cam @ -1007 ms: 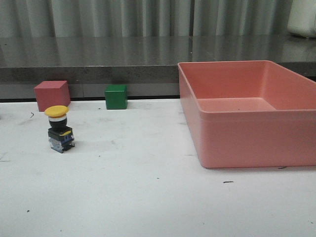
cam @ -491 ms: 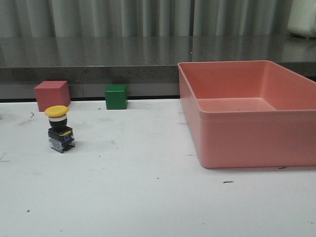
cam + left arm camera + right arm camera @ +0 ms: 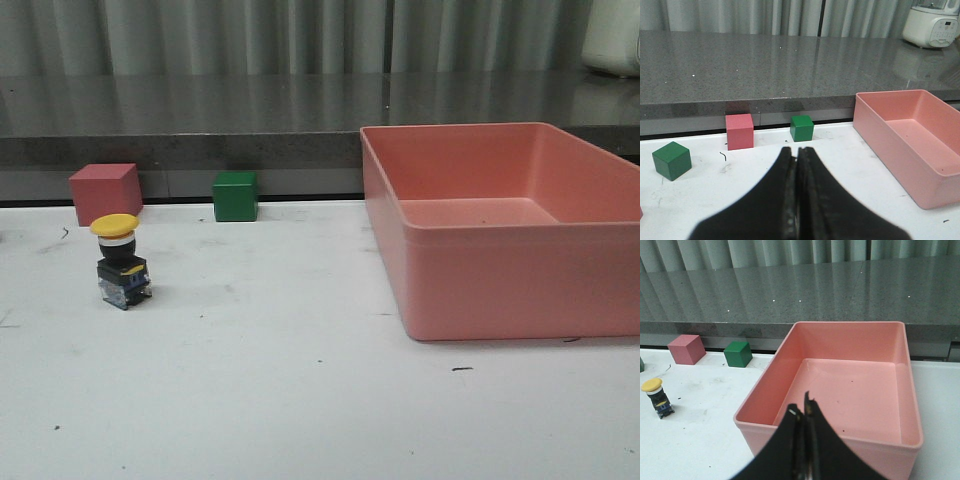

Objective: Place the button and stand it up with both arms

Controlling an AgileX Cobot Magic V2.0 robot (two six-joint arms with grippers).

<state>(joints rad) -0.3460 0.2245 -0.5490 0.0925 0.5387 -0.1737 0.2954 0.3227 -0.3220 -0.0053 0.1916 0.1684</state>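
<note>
The button (image 3: 121, 260), a yellow mushroom cap on a black and blue body, stands upright on the white table at the left; the right wrist view also shows the button (image 3: 656, 397) upright. No arm appears in the front view. My left gripper (image 3: 796, 150) is shut with nothing between its fingers, well back from the cubes, and the button is out of its view. Above the near wall of the pink bin, my right gripper (image 3: 804, 407) is shut and empty too.
A large pink bin (image 3: 480, 285) fills the right side of the table. A pink cube (image 3: 104, 192) and a green cube (image 3: 235, 196) sit along the back edge below a grey counter. Another green cube (image 3: 672, 160) shows in the left wrist view.
</note>
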